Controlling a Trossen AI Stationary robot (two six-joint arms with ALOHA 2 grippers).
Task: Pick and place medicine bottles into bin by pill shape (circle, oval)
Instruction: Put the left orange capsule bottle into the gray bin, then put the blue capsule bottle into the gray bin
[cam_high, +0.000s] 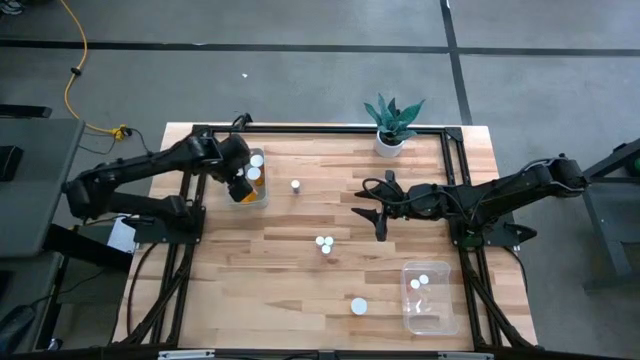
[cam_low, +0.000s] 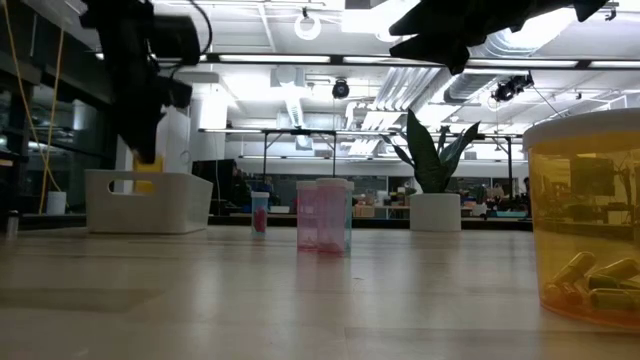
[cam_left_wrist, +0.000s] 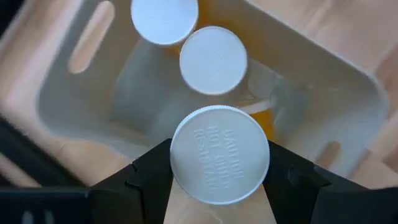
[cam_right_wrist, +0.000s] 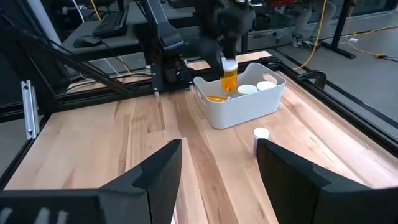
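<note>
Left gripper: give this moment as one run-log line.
left gripper: shut on orange bottle, over white bin | right gripper: open, mid-table, empty | loose bottles: on table

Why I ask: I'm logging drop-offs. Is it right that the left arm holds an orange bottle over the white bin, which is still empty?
Not quite. The left gripper does hold an orange bottle over the white bin, but the bin is not empty: the left wrist view shows two white-capped bottles already inside it.
</note>
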